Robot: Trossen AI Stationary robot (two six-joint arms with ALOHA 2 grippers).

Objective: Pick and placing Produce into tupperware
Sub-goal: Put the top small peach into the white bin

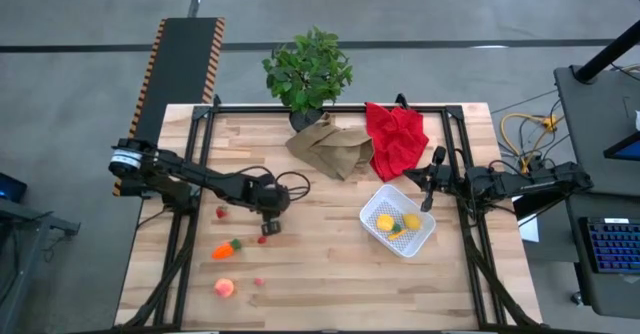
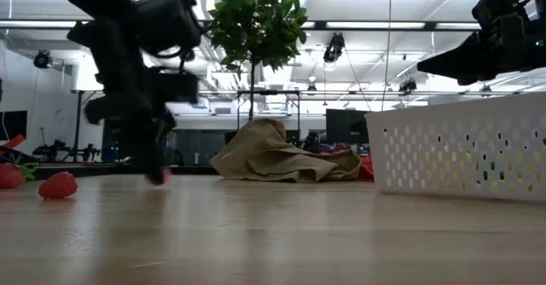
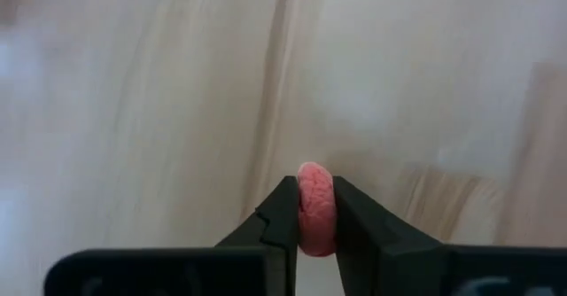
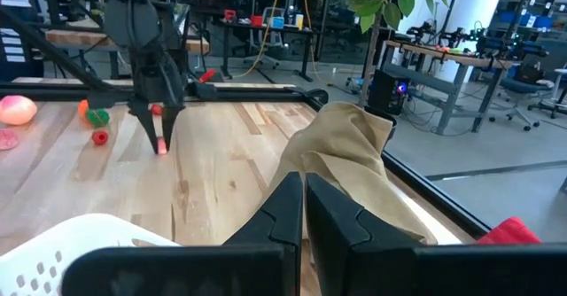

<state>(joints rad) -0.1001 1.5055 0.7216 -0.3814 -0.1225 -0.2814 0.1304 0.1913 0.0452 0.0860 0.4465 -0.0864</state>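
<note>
My left gripper [image 1: 268, 224] stands over the table's middle left, pointing down, shut on a small red berry [image 3: 316, 209]. The right wrist view shows this berry [image 4: 162, 145] at the fingertips, just over the wood. More loose berries [image 1: 221, 212] [image 1: 263, 239] lie near it. The orange carrot [image 1: 227, 248] and the pink-orange peach [image 1: 224, 288] lie toward the near left. The white tupperware [image 1: 420, 236] rests on the table right of centre and holds the yellow lemon [image 1: 384, 221] and the corn [image 1: 410, 222]. My right gripper [image 1: 430, 196] hovers shut at its far right edge. My left gripper pinches the red berry [image 3: 316, 209] between its two fingertips [image 3: 282, 216], one on either side. The fingers come from above, pointing down. The berry sits at their free ends [image 4: 162, 144]; whether it still touches the wood I cannot tell.
A crumpled brown cloth, a red cloth [image 1: 396, 139] and a potted green plant [image 1: 308, 69] stand along the far edge. Bare wood [image 1: 320, 254] lies between the left gripper and the tupperware. A black frame [image 1: 190, 174] borders the table.
</note>
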